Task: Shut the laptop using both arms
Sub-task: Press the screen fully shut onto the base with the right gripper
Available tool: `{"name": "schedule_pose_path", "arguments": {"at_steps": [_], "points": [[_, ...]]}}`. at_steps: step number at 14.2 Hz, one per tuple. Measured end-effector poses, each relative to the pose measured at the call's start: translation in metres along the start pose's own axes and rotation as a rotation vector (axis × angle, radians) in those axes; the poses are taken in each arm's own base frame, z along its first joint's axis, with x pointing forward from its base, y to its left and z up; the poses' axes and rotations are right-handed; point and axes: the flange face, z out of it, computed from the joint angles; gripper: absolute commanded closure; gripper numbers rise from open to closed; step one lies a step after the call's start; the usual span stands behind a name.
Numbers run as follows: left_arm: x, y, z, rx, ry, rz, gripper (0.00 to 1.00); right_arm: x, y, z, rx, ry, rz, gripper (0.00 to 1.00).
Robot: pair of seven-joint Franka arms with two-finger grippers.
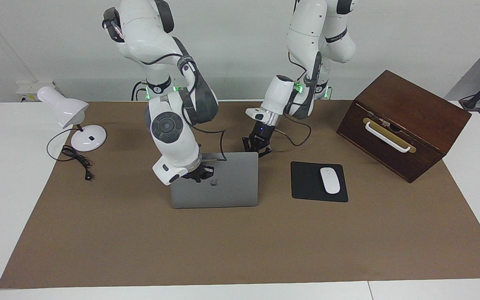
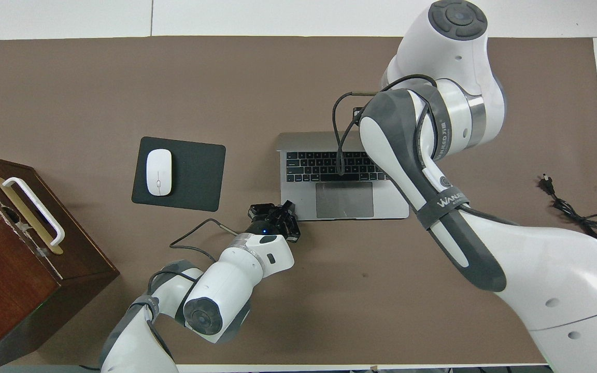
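Note:
The silver-grey laptop (image 1: 223, 187) sits mid-table, half open, its lid leaning over the keyboard (image 2: 329, 166) toward the robots. My right gripper (image 1: 200, 176) is shut, its fingertips pressing on the lid's outer face beside the dark apple logo (image 1: 213, 181). In the overhead view the right arm covers that gripper. My left gripper (image 1: 256, 149), also shut, is down at the corner of the laptop's base (image 2: 381, 204) nearest the robots at the left arm's end. The overhead view shows this left gripper (image 2: 285, 207) right against that corner.
A black mouse pad (image 1: 306, 183) with a white mouse (image 1: 330, 180) lies beside the laptop toward the left arm's end. A brown wooden box (image 1: 402, 121) with a white handle stands past it. A white desk lamp (image 1: 71, 118) and its cord sit at the right arm's end.

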Motion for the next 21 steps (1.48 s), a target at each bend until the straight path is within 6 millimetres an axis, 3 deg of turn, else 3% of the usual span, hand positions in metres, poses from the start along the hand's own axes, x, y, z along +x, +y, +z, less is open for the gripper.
{"name": "schedule_pose_path", "arguments": {"at_steps": [8,21], "points": [[0.0,0.0,0.0,0.0,0.0,0.001,1.0,0.0,0.003,0.044,0.002,0.012,0.0,1.0],[0.0,0.0,0.0,0.0,0.0,0.001,1.0,-0.005,0.007,0.062,0.003,0.019,0.004,1.0]]}}
